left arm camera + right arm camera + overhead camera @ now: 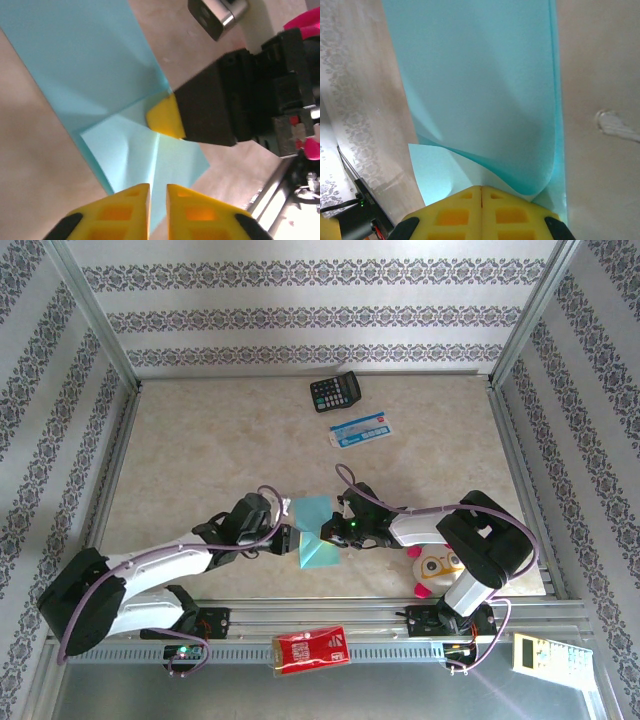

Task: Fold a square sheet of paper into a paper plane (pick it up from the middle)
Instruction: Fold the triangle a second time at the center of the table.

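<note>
the sheet of paper (310, 510) lies on the table (200, 440), calculator (335, 392) and card (360, 429) behind it.

The left arm (160, 565) and right arm (430, 525) stretch low toward each other, tips nearly meeting. The left gripper (287, 533) has its yellow fingers (120, 212) drawn to a thin slit; the right gripper (326, 532) is pressed fully together.

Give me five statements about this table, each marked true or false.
1. The turquoise paper is partly folded. True.
2. The black calculator lies on the paper. False: it sits at the far edge of the table, apart from it.
3. The right gripper touches the paper. True.
4. The blue-and-white card lies on the paper's near side. False: it lies beyond, by the calculator.
5. The left gripper gapes wide. False: its jaws are nearly closed.
</note>
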Robot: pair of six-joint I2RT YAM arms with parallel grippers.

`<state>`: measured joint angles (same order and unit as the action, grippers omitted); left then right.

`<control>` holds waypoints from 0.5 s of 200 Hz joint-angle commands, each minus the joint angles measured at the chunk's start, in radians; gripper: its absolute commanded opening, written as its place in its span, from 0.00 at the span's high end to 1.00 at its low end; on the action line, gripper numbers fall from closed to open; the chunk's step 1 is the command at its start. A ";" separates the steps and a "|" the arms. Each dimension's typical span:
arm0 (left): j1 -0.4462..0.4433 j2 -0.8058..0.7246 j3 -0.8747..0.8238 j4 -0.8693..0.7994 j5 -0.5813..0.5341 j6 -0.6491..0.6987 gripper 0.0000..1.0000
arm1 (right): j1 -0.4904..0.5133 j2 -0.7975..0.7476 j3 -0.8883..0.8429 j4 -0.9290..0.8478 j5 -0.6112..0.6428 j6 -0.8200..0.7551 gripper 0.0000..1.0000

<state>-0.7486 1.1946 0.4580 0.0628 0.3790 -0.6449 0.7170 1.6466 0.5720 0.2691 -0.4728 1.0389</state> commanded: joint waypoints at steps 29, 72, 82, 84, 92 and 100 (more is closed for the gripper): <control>-0.101 0.141 0.040 0.079 0.061 -0.083 1.00 | -0.007 0.044 -0.018 -0.110 0.066 -0.026 1.00; -0.104 0.234 0.079 0.103 0.049 -0.068 1.00 | -0.005 0.051 -0.015 -0.112 0.062 -0.028 1.00; -0.104 0.242 0.081 0.100 0.043 -0.062 1.00 | -0.005 0.050 -0.017 -0.113 0.062 -0.027 1.00; -0.104 0.243 0.082 0.098 0.043 -0.059 1.00 | -0.006 0.049 -0.017 -0.113 0.062 -0.027 1.00; -0.104 0.251 0.086 0.091 0.039 -0.053 1.00 | -0.007 0.048 -0.017 -0.113 0.062 -0.027 1.00; -0.104 0.260 0.089 0.086 0.038 -0.048 1.00 | -0.008 0.048 -0.016 -0.113 0.062 -0.027 1.00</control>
<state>-0.8444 1.4319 0.5190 0.1211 0.4286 -0.7086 0.7170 1.6485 0.5739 0.2661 -0.4732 1.0386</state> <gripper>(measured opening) 0.064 0.048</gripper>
